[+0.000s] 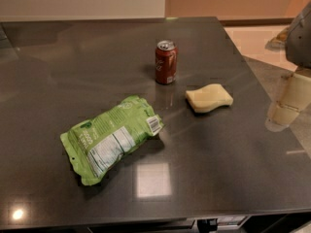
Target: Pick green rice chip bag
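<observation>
Gripper [285,107] well right of soda can [165,62], at table [233,169] edge; fully open, holding nothing. Green rice chip bag [112,138] flat on table, left-front of can, apart. Yellow sponge [209,98] near can's right-front.

Bare table [218,178] is lying open all around the green rice chip bag [112,139]. The soda can [165,62] and sponge [209,98] are sitting behind it to the right (both well apart from it), the sponge lying nearer the gripper [286,103], which is hanging at the right edge.
</observation>
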Robot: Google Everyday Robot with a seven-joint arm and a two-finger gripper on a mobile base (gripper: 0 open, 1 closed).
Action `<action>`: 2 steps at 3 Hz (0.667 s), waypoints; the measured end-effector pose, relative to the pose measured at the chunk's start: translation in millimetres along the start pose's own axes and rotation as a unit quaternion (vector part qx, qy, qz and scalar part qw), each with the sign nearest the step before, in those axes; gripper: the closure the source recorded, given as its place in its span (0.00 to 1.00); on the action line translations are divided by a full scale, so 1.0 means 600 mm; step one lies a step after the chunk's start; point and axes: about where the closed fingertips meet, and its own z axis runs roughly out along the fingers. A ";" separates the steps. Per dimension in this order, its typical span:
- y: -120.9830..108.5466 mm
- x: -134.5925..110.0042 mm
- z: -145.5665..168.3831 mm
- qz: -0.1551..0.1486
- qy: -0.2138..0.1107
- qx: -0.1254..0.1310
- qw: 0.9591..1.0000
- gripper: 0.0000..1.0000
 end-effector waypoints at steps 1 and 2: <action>0.000 0.000 0.000 0.000 0.000 0.000 1.000 0.00; -0.002 -0.012 0.002 -0.020 -0.002 -0.003 1.000 0.00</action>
